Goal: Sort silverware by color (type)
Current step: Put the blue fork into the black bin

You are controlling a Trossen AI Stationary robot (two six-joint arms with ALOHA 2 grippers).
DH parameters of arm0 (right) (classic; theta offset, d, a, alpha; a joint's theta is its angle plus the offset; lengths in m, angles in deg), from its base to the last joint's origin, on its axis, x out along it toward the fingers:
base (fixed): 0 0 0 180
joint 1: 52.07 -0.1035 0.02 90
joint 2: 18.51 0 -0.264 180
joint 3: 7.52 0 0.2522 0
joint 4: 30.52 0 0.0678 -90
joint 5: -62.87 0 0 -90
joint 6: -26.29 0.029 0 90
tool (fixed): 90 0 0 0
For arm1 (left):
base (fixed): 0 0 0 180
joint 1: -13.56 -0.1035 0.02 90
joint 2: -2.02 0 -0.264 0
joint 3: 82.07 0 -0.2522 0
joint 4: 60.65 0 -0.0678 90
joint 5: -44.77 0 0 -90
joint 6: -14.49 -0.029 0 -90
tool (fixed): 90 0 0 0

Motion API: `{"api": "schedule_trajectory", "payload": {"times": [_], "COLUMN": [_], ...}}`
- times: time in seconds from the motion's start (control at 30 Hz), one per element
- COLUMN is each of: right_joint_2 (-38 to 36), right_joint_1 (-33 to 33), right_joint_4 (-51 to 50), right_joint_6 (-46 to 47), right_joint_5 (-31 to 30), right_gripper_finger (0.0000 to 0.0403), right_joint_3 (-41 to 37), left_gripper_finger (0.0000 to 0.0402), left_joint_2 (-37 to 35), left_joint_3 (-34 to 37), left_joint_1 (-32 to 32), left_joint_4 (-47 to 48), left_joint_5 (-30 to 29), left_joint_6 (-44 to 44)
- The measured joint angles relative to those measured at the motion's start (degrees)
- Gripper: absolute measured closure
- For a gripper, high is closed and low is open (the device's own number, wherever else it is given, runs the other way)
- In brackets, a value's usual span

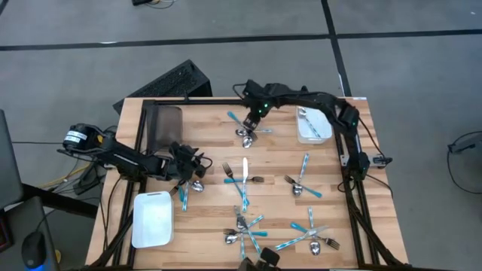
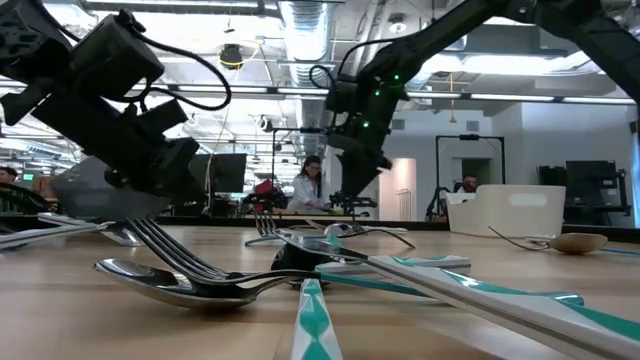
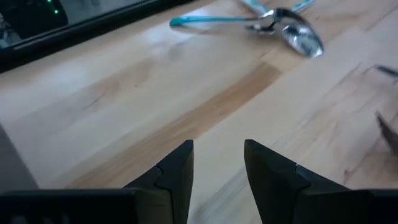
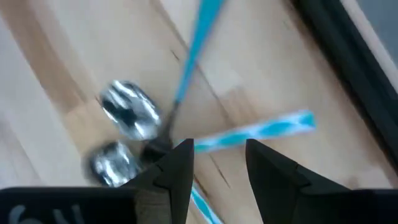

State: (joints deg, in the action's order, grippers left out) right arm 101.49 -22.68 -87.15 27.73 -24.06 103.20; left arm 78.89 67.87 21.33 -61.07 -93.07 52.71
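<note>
Both arms hang over scattered silverware (image 1: 245, 181) on the wooden table (image 1: 211, 147), nothing gripped.

Top centre of the overhead frame, the right gripper (image 4: 219, 163) hovers, fingers parted and empty, above a small heap of spoons (image 4: 127, 117) with teal handles. At middle left the left gripper (image 3: 217, 168), also parted and empty, sits over bare wood near a spoon (image 3: 298, 34). More cutlery spreads through the centre and bottom; a single spoon lies in the white tray (image 1: 325, 137) at upper right.
</note>
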Motion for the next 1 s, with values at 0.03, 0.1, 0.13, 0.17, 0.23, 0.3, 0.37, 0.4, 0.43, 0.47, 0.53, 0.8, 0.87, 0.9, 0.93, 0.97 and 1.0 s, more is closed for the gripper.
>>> {"api": "schedule_trajectory", "payload": {"times": [0.03,0.1,0.13,0.17,0.23,0.3,0.37,0.4,0.43,0.47,0.53,0.8,0.87,0.9,0.93,0.97,1.0], "right_joint_2": [0.40,1.48,2.24,3.09,3.99,4.45,5.00,5.19,5.20,5.20,4.94,4.72,4.58,4.30,3.96,3.66,3.20], "right_joint_1": [-0.60,-1.75,-2.23,-2.78,-3.50,-3.87,-4.36,-4.50,-4.64,-4.62,-4.55,-5.10,-5.48,-5.56,-5.69,-5.89,-6.04], "right_joint_4": [-0.09,0.41,0.30,0.13,0.08,0.55,0.68,0.48,-0.31,-0.60,-0.20,-1.83,-2.03,-2.35,-2.81,-3.13,-3.22], "right_joint_6": [0.03,0.05,0.03,0.05,0.21,0.24,0.34,0.39,0.42,0.51,0.52,1.15,1.15,1.14,1.12,1.10,1.10], "right_joint_5": [0.00,0.02,0.09,0.06,0.18,0.03,-0.17,-0.63,-1.02,-1.03,-1.08,-1.15,-1.21,-1.20,-1.18,-1.15,-1.16], "right_gripper_finger": [0.0236,0.0240,0.0242,0.0244,0.0245,0.0245,0.0246,0.0247,0.0249,0.0253,0.0266,0.0366,0.0381,0.0381,0.0381,0.0381,0.0381], "right_joint_3": [-0.17,-0.97,-1.37,-1.78,-1.76,-1.68,-1.75,-1.88,-1.91,-1.96,-1.83,-1.81,-1.76,-1.76,-1.78,-1.78,-1.78], "left_gripper_finger": [0.0272,0.0272,0.0272,0.0272,0.0272,0.0272,0.0272,0.0272,0.0272,0.0272,0.0272,0.0272,0.0272,0.0272,0.0272,0.0272,0.0272], "left_joint_2": [-0.01,-0.01,-0.01,-0.01,-0.03,-0.03,-0.03,-0.03,-0.03,-0.03,-0.03,-0.03,-0.15,-0.66,-1.23,-1.92,-2.94], "left_joint_3": [0.00,0.00,0.00,0.00,0.00,0.00,0.00,0.00,0.00,0.00,-0.18,-2.26,-2.57,-2.58,-2.58,-2.59,-2.64], "left_joint_1": [0.00,0.14,0.20,0.17,0.20,0.16,0.04,0.04,0.04,0.04,0.04,0.00,0.00,0.00,0.00,0.00,0.00], "left_joint_4": [-0.82,-1.53,-1.66,-1.86,-2.22,-2.33,-2.66,-2.86,-3.16,-3.42,-3.49,-3.37,-3.28,-2.90,-2.36,-1.70,-0.26], "left_joint_5": [0.01,0.09,0.36,0.63,0.80,0.85,0.85,0.83,0.83,0.81,0.39,0.18,1.13,1.71,2.32,2.71,2.86], "left_joint_6": [-0.61,-1.49,-1.80,-2.15,-2.74,-3.48,-4.76,-5.23,-5.79,-6.34,-7.45,-12.32,-13.29,-13.41,-13.36,-13.12,-12.76]}}
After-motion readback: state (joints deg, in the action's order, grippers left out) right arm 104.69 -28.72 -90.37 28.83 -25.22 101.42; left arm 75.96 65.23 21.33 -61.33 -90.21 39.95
